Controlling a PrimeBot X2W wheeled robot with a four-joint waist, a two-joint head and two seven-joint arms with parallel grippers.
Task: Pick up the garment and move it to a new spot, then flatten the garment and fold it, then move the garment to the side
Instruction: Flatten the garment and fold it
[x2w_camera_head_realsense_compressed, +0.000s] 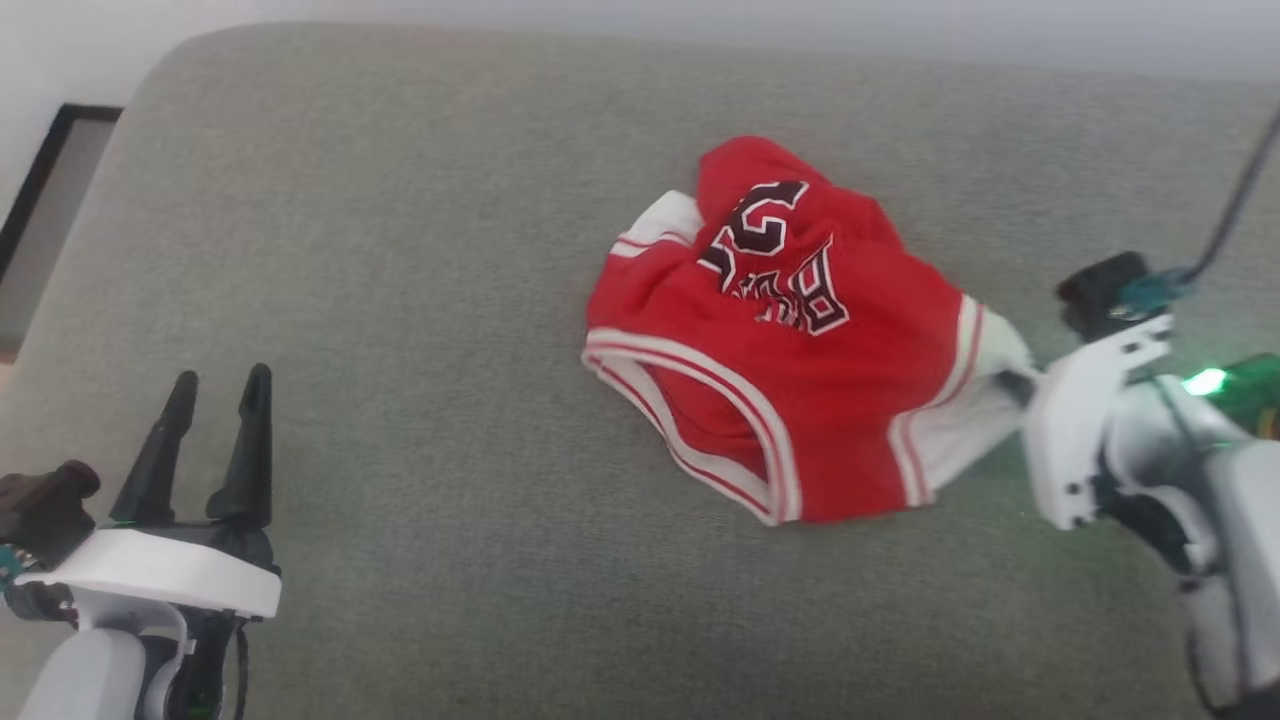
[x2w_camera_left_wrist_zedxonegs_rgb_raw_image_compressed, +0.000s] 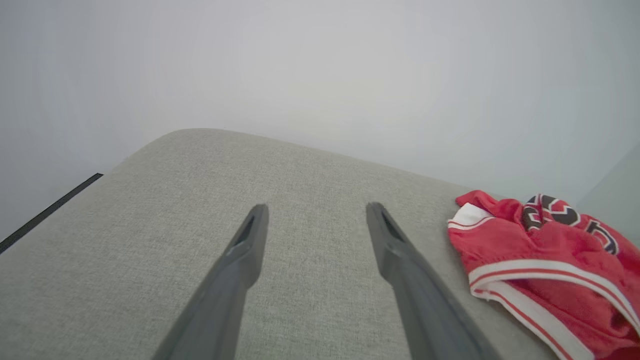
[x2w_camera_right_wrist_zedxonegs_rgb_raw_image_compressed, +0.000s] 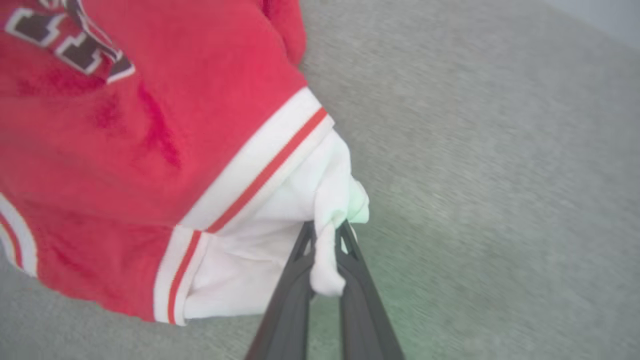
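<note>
The garment (x2w_camera_head_realsense_compressed: 790, 340), a red jersey with white sleeves, striped trim and black lettering, lies crumpled right of centre on the grey cushion (x2w_camera_head_realsense_compressed: 420, 300). My right gripper (x2w_camera_right_wrist_zedxonegs_rgb_raw_image_compressed: 326, 231) is shut on the white sleeve (x2w_camera_right_wrist_zedxonegs_rgb_raw_image_compressed: 300, 220) at the garment's right edge; a fold of white cloth sticks out between the fingers. In the head view that gripper (x2w_camera_head_realsense_compressed: 1020, 380) reaches in from the right, its fingertips hidden by cloth. My left gripper (x2w_camera_head_realsense_compressed: 222, 385) stands open at the lower left, well clear of the garment (x2w_camera_left_wrist_zedxonegs_rgb_raw_image_compressed: 550, 260), with nothing between its fingers (x2w_camera_left_wrist_zedxonegs_rgb_raw_image_compressed: 250, 245).
The grey cushion's far rounded edge (x2w_camera_head_realsense_compressed: 600, 40) meets a pale wall. A dark-framed panel (x2w_camera_head_realsense_compressed: 50, 190) sits past the cushion's left side. A black cable (x2w_camera_head_realsense_compressed: 1235, 200) runs up from the right wrist. Bare cushion lies left of and in front of the garment.
</note>
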